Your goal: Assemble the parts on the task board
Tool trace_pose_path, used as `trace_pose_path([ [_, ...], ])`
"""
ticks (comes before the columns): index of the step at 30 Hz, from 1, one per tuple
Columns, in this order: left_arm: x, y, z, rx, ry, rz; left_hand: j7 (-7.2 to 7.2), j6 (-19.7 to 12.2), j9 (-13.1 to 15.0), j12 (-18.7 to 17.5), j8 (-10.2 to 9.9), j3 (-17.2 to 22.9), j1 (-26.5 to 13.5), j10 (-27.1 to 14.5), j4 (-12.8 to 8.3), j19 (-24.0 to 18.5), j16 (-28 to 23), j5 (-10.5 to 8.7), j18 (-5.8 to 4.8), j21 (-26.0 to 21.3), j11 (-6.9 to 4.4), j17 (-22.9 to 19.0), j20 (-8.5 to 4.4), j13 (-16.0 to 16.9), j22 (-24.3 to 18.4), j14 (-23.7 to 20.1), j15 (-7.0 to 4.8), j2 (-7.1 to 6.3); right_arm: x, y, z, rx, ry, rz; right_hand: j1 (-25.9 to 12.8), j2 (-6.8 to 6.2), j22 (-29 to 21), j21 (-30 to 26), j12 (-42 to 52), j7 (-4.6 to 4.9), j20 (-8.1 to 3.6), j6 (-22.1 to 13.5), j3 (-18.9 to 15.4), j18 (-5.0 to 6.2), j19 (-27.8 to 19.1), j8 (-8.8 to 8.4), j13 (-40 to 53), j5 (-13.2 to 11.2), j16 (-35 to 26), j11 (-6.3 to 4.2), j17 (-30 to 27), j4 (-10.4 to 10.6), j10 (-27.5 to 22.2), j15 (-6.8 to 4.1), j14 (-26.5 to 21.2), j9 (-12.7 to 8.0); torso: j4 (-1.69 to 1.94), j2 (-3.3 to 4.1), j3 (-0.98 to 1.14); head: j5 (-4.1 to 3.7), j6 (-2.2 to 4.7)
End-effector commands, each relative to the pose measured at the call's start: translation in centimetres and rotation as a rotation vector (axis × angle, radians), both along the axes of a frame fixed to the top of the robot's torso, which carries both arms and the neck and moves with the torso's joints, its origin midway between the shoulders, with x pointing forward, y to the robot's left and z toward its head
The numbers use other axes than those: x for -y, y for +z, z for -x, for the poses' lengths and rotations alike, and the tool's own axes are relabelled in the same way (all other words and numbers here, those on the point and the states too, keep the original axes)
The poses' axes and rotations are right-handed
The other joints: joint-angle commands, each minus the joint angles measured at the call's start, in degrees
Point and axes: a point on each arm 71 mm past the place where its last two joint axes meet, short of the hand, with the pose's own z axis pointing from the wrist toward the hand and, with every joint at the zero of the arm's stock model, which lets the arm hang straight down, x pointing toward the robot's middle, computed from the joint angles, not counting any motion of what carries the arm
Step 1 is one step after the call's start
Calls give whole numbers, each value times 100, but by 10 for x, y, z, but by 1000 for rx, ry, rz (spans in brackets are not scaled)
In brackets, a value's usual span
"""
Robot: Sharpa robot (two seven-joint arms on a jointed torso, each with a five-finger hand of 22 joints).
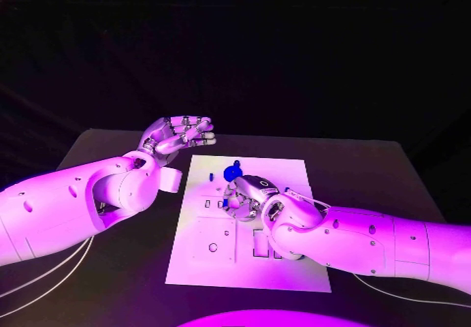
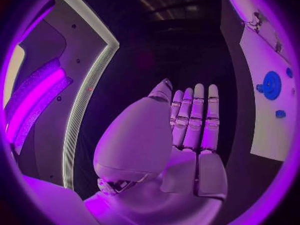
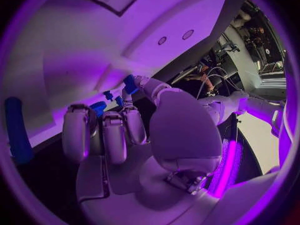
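Observation:
The white task board lies in the middle of the table, with a round blue part standing near its far end. My right hand is low over the board's middle with its fingers curled. A small blue part sits at its fingertips; the right wrist view shows one fingertip against this blue part, and I cannot tell whether it is gripped. Two other small blue parts lie just beyond. My left hand is raised off the board's far left corner, fingers straight, holding nothing.
The board carries several slots and holes at its near end. A long blue piece lies apart from the right hand. From the left wrist, the board with the round blue part lies to the side of that hand.

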Motion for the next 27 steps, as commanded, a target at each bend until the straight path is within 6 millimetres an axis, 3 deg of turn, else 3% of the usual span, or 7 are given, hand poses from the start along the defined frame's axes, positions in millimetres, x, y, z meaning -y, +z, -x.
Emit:
trace_pose_path([
  [1,2,1,0,5,-19,9,38,3,2,-33,-32,21,-61,7,0,-21,-27,17,83,-33,37,6,19,-4,-9,-48,9,-9,0,-4,2,-9,12,21,-60,-9,389,-7,-6,-59,-44,47,3,-19,-16,23,225,33,-10,-50,1132,22,-8,-44,527,-2,-2,3,4,3,-8],
  [27,2,0,0,1,-23,9,35,3,4,-35,-36,45,-77,7,-7,-22,-33,17,84,-35,35,15,20,-4,-13,-49,8,-19,-1,-7,2,-27,26,31,-87,-221,253,-188,-257,109,33,-356,74,17,-114,-198,-39,37,-46,87,1032,45,-236,65,503,-116,2,-5,-4,-1,-8],
])
